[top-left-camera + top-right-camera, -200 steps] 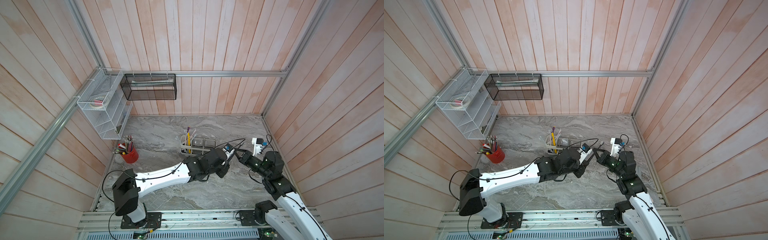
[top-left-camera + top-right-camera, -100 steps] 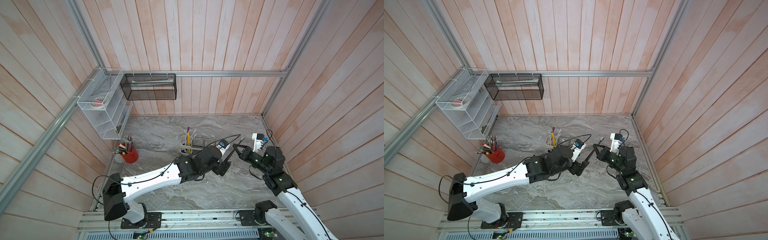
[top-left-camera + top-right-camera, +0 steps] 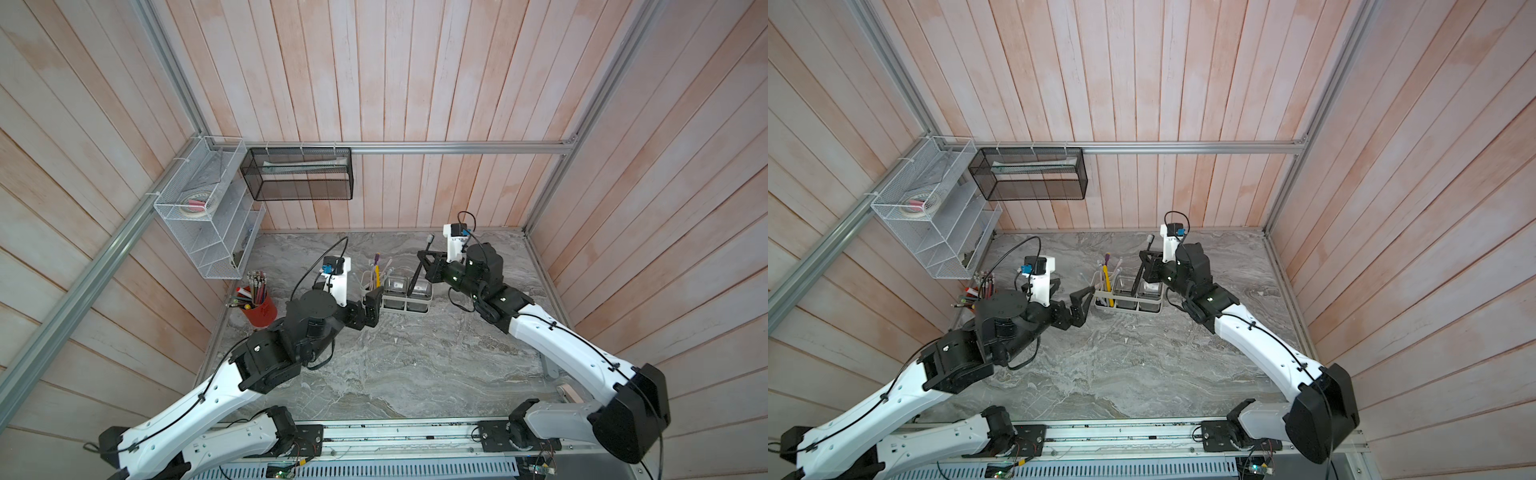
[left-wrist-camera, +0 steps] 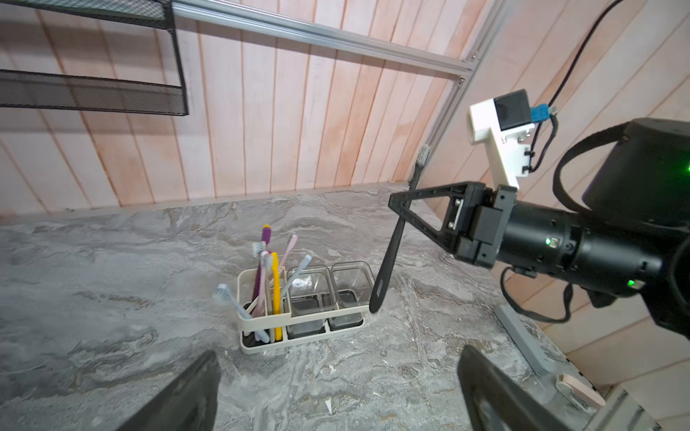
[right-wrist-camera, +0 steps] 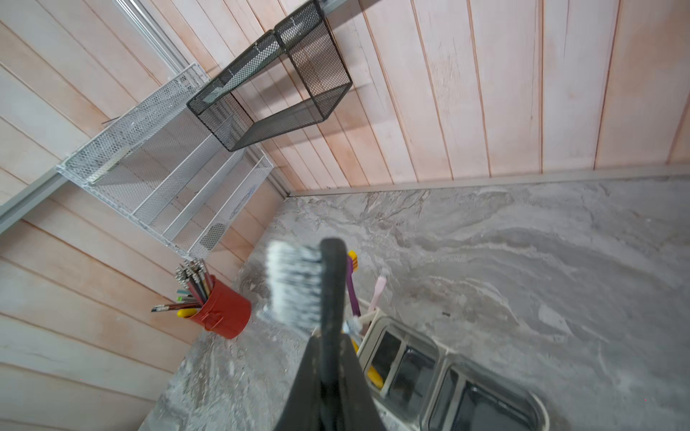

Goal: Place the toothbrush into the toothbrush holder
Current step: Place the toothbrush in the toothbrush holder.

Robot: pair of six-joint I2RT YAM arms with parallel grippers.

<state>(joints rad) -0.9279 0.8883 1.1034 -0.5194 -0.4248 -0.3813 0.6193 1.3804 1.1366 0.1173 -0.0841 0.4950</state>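
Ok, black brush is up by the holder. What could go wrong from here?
The black toothbrush tilts in the right jaws, handle end by the clear cups, not the slotted end of the toothbrush holder; lowered here it may land in a cup.
That end is crowded with leaning brushes, which may snag it.
The open left jaws sit near the holder and might nudge it.

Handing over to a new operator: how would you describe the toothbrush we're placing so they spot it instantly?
On the grey marble tabletop, find the white toothbrush holder toward the back wall. By its clear-cup end, the right gripper is shut on the toothbrush, held nearly upright, bristles up. It alone is black; the coloured brushes all stand in the holder.
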